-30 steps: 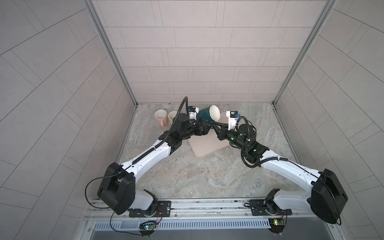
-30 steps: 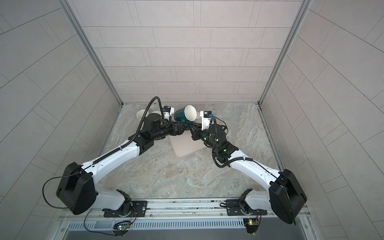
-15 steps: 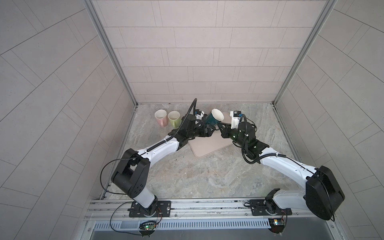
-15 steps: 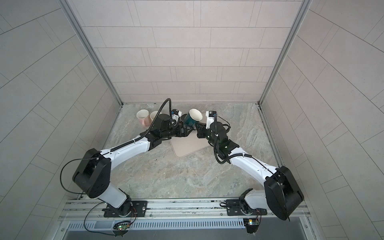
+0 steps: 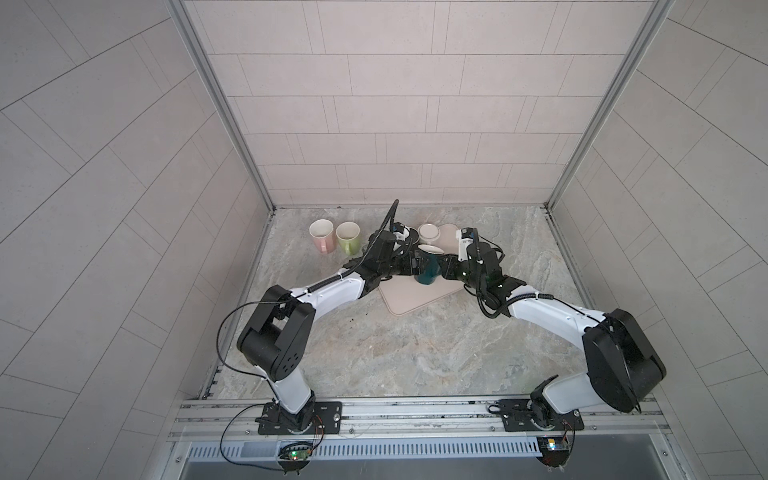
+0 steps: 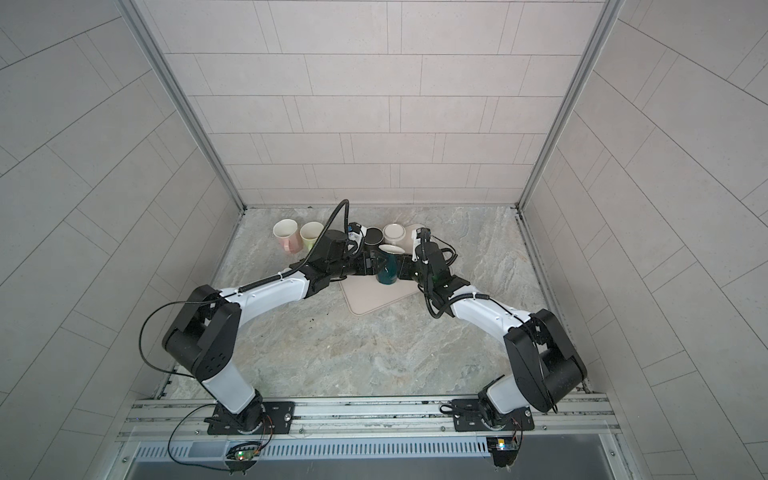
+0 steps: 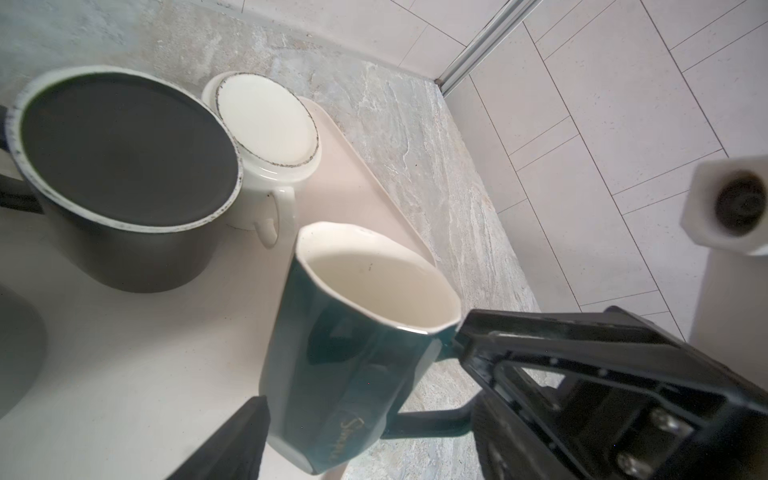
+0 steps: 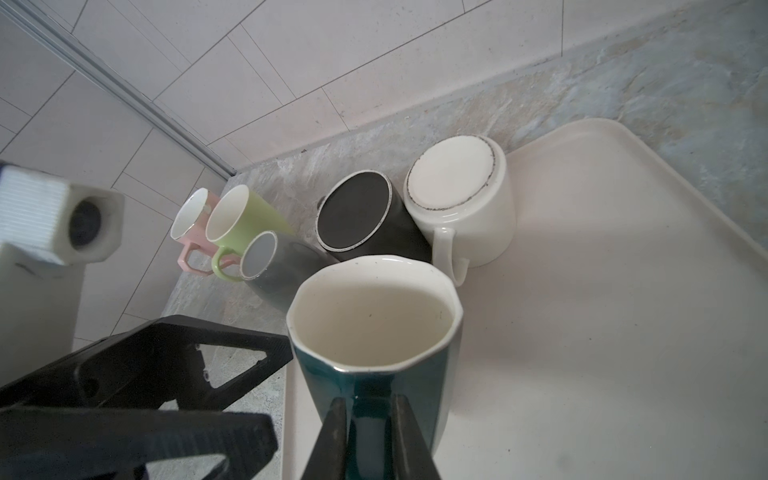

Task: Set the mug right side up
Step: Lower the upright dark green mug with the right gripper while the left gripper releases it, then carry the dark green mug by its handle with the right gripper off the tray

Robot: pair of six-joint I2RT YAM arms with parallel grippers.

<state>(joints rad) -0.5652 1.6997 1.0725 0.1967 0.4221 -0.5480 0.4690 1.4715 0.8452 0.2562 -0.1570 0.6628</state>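
The teal mug (image 5: 428, 272) (image 6: 388, 272) is mouth up with a slight lean, over the middle of the beige tray (image 5: 411, 303) (image 6: 374, 299). Its cream inside shows in the right wrist view (image 8: 370, 328). My right gripper (image 8: 370, 401) (image 5: 444, 270) is shut on the mug's handle from the right. My left gripper (image 5: 415, 266) (image 6: 374, 264) is open on the mug's left side. One of its fingers (image 7: 237, 440) lies close beside the teal wall (image 7: 353, 353). Whether the base rests on the tray is hidden.
Behind the teal mug, a dark mug (image 6: 375, 236) and a white mug (image 5: 429, 232) stand upside down on the tray. A pink mug (image 5: 321, 235) and a green mug (image 5: 348, 237) stand upright at the back left. A grey mug (image 8: 274, 266) sits under my left arm.
Both arms have come down with the mug. It was raised and tipped with its mouth facing sideways; now it is low at the tray with its mouth up.
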